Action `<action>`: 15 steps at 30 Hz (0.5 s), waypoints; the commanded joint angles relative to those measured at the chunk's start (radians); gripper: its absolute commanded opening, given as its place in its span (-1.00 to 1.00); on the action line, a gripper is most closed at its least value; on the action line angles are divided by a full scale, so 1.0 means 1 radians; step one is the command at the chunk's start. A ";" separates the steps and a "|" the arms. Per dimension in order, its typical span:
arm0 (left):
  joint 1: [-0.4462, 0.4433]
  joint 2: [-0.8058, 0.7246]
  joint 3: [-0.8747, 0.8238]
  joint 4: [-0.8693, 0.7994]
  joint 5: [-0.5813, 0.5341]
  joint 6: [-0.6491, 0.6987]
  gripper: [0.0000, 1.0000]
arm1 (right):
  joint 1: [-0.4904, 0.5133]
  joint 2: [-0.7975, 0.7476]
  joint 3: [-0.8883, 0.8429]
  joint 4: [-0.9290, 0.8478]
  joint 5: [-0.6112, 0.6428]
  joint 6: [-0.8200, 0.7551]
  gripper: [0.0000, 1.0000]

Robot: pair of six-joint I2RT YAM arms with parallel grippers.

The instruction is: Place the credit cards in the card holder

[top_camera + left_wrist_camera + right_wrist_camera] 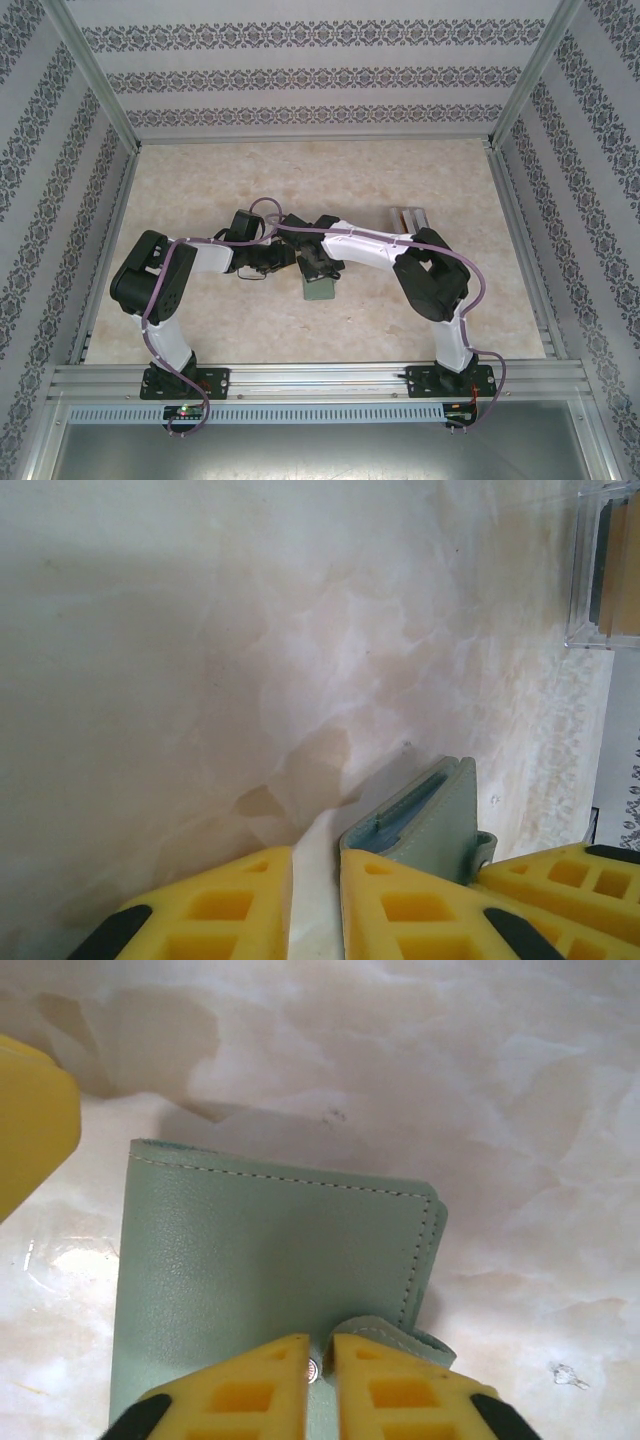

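Card holder [260, 1270], stitched sage-green leather, tab [425, 1342] at right tool's parted fingers, left tool [316, 858] empty

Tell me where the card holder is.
The card holder lies mid-table between the two arms' jaws, its tab edge right at the right jaws.

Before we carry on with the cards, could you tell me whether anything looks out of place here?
Nothing is spilled or damaged. The card holder is folded over, its mouth gaping slightly in the left wrist view, with the right fingers parted at its tab.
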 commanded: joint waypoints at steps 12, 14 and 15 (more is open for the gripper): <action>0.026 0.036 -0.010 -0.054 -0.068 0.035 -0.58 | 0.008 -0.016 -0.038 0.025 0.003 0.056 -0.35; 0.026 0.036 -0.011 -0.053 -0.069 0.034 -0.58 | 0.008 -0.006 -0.042 0.035 -0.012 0.061 -0.35; 0.025 0.036 -0.011 -0.054 -0.069 0.034 -0.58 | 0.008 0.000 -0.042 0.039 -0.017 0.061 -0.35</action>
